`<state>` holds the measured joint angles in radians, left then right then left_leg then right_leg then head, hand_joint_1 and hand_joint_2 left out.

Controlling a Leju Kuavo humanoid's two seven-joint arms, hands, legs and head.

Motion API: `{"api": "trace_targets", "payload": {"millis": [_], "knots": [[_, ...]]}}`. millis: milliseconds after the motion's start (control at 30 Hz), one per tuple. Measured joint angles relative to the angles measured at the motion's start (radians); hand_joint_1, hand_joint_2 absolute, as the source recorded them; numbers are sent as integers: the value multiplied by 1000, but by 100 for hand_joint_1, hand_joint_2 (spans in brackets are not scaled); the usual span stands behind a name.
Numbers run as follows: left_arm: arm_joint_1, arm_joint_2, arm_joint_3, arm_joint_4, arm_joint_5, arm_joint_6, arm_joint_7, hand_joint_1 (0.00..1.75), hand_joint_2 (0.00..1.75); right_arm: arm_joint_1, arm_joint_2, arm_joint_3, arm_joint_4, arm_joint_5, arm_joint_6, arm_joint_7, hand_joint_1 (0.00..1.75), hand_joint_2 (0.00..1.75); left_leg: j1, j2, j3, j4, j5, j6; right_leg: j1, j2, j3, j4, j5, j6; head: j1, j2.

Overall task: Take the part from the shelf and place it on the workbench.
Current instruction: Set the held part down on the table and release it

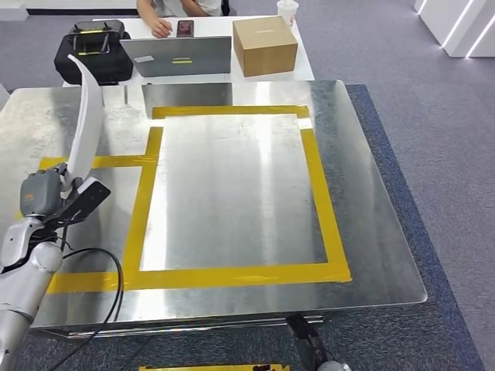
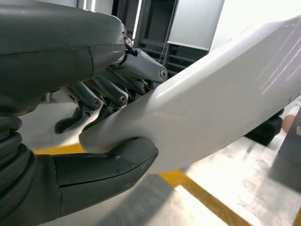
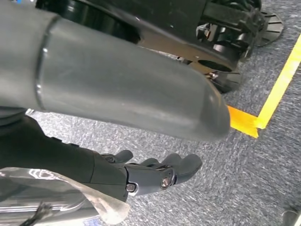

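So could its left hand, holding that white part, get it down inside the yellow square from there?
Probably yes: the left hand grips the white part beside the yellow square, with nothing lying between.

We see the part [image 2: 220, 99] cut off by the left wrist view's edge. The left hand's fingers [image 2: 106, 94] lie partly hidden behind it. The person [image 1: 175, 11] is cropped by the head view.

No writing can be read; the white sticker on the grey laptop lid [image 1: 178, 56] (upper left of the frame) is too small to read.
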<state>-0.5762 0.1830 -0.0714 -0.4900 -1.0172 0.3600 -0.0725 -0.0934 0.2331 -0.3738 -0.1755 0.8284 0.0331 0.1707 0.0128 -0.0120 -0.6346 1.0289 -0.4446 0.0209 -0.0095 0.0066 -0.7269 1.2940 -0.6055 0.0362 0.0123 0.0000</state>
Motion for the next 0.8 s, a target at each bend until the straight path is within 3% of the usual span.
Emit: {"api": "trace_targets", "payload": {"millis": [33,100,167,233,300,333,433,467,500,533,600,667,733,800], "knots": [[6,-8,0,0,-4,3,3,0,175,4,0,0,0,-2,-6,-9,0,0,-1,-1,2,0,-1,0,0,0,19,-49,36,-3,0,0],[16,-22,-1,0,-8,14,5,0,175,10,0,0,0,-5,-13,-23,0,0,-3,-3,5,1,-3,-3,1,0,82,-187,102,-9,1,0],[25,-31,-1,0,-5,33,4,0,87,13,0,0,0,-7,-16,-31,0,0,-6,-3,3,2,-3,-11,3,2,120,-260,120,-14,0,0],[36,-39,0,0,3,58,-3,0,0,19,0,-1,1,-10,-17,-33,0,0,-6,-2,2,1,1,-20,4,4,124,-269,119,-19,0,0],[44,-45,2,-2,15,78,-18,0,0,24,0,-2,1,-11,-17,-34,0,0,-4,-1,-4,16,-13,-30,2,3,126,-273,124,-29,-1,0],[46,-48,5,-3,26,86,-32,0,0,25,0,-3,1,-11,-17,-35,0,0,-3,0,-17,47,-34,-35,0,2,128,-275,126,-35,-2,0],[59,-62,27,-18,75,115,-96,0,0,27,0,-4,1,-12,-20,-38,0,0,-1,0,-91,228,-120,-44,-1,0,130,-275,125,-42,-4,0],[67,-69,35,-27,88,123,-116,0,0,29,0,-4,1,-12,-21,-39,0,0,-1,1,-107,268,-131,-45,-1,0,130,-275,125,-42,-4,0],[73,-74,40,-36,97,129,-130,0,0,30,0,-5,1,-12,-23,-40,0,0,-1,1,-108,275,-124,-44,-1,0,131,-275,125,-42,-4,0],[77,-79,43,-46,103,133,-140,0,0,32,0,-5,1,-12,-25,-41,0,0,-2,1,-89,240,-99,-42,-1,0,132,-275,125,-42,-4,0],[81,-87,50,-68,123,147,-169,0,0,32,0,-5,1,-12,-28,-43,0,0,-4,1,-20,107,-38,-33,0,1,135,-274,124,-40,-4,0],[93,-100,59,-111,165,166,-225,0,0,33,0,-6,1,-13,-33,-47,0,0,-9,1,26,13,-14,-24,3,2,132,-273,126,-32,-3,0],[125,-121,64,-187,222,169,-274,0,0,36,1,-8,1,-15,-37,-50,0,0,-13,1,31,-3,-15,-19,2,2,129,-272,131,-22,-3,0],[171,-148,64,-294,296,147,-303,0,0,40,2,-14,1,-19,-42,-52,0,0,-9,3,32,-10,-8,-8,1,2,123,-264,116,-12,-2,0]]}}
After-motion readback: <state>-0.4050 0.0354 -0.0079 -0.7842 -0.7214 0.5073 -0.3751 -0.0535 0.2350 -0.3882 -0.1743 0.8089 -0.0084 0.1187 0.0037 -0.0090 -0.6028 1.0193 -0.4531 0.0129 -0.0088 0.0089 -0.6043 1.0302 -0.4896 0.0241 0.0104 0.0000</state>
